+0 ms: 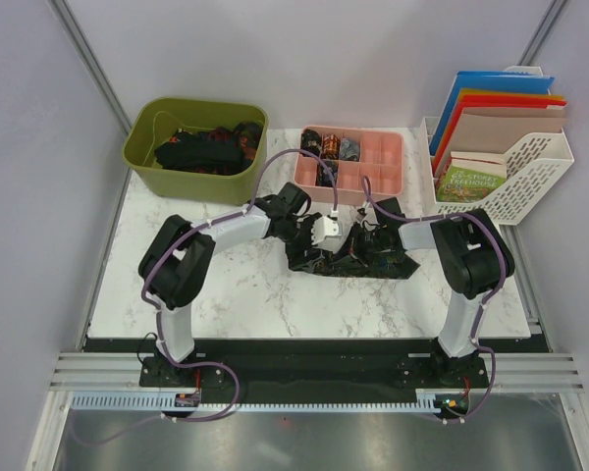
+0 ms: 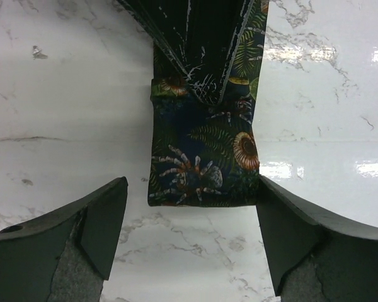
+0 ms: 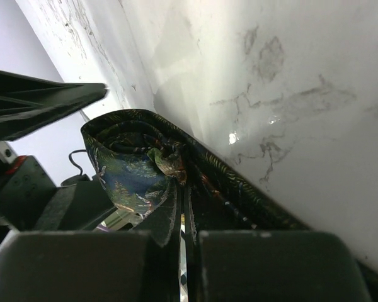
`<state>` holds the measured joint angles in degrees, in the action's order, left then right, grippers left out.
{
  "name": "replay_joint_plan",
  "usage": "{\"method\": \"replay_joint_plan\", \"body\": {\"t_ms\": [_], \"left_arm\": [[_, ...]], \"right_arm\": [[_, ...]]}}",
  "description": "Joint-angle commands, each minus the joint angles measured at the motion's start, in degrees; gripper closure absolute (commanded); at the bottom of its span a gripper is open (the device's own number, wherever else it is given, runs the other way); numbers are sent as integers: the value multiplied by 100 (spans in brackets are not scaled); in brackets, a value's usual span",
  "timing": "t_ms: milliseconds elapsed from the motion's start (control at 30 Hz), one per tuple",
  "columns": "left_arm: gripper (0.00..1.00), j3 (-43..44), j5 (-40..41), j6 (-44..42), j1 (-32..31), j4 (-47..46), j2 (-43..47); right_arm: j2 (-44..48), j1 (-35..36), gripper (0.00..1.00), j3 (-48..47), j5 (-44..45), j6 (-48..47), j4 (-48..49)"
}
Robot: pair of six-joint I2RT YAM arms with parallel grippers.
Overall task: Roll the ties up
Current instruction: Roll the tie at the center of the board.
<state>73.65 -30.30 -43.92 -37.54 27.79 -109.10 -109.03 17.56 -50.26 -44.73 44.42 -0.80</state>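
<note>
A dark tie (image 1: pixel 351 259) with a fern, spider and shell print lies crumpled on the marble table (image 1: pixel 245 294) between my two arms. In the left wrist view its folded end (image 2: pixel 201 157) lies flat, between the fingertips of my left gripper (image 2: pixel 192 242). That gripper is open, its fingers (image 2: pixel 101 220) wide apart on either side of that folded end. My right gripper (image 3: pixel 184 258) is shut on the tie (image 3: pixel 132 163), pinching an edge of the fabric, which bunches into a loose fold in front of it. From above, the left gripper (image 1: pixel 322 234) and right gripper (image 1: pixel 371 238) face each other over the tie.
A green bin (image 1: pixel 142 157) at the back left holds more dark ties. A pink divided tray (image 1: pixel 383 162) behind the arms holds small rolled ties (image 1: pixel 326 147). A white file rack (image 1: pixel 540 167) with folders and a book stands at the back right.
</note>
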Motion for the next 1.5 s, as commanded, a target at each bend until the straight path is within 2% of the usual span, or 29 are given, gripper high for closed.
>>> {"method": "replay_joint_plan", "body": {"t_ms": [0, 33, 67, 167, 367, 533, 900, 1167, 1467], "left_arm": [[19, 115, -239, -143, -96, -152, -155], [24, 132, -239, -152, -122, -64, -156], [33, 167, -274, -126, -139, 15, -147], [42, 334, -432, 67, -166, 139, -51], [45, 826, -406, 393, -438, 253, -129], [47, 1361, -109, 498, -762, 481, -725], [57, 1573, 534, 340, -1229, 991, -1403], [66, 1644, 763, 270, -1265, 1413, -1729], [69, 1749, 930, 156, -1273, 1712, -2010]], "right_arm": [[-320, 10, 100, 139, 949, -461, -588], [-303, 19, 100, 139, 949, -461, -579], [-294, 10, 100, 157, 940, -470, -571], [-285, 19, 100, 218, 852, -426, -449], [-232, 98, 100, 262, 773, -303, -263], [-153, 160, 100, 341, 633, -189, -36], [-83, 169, 100, 421, -27, -22, 414], [-74, 28, 85, 377, -300, -118, 396], [-180, -297, 75, 421, -431, -574, 353]]}}
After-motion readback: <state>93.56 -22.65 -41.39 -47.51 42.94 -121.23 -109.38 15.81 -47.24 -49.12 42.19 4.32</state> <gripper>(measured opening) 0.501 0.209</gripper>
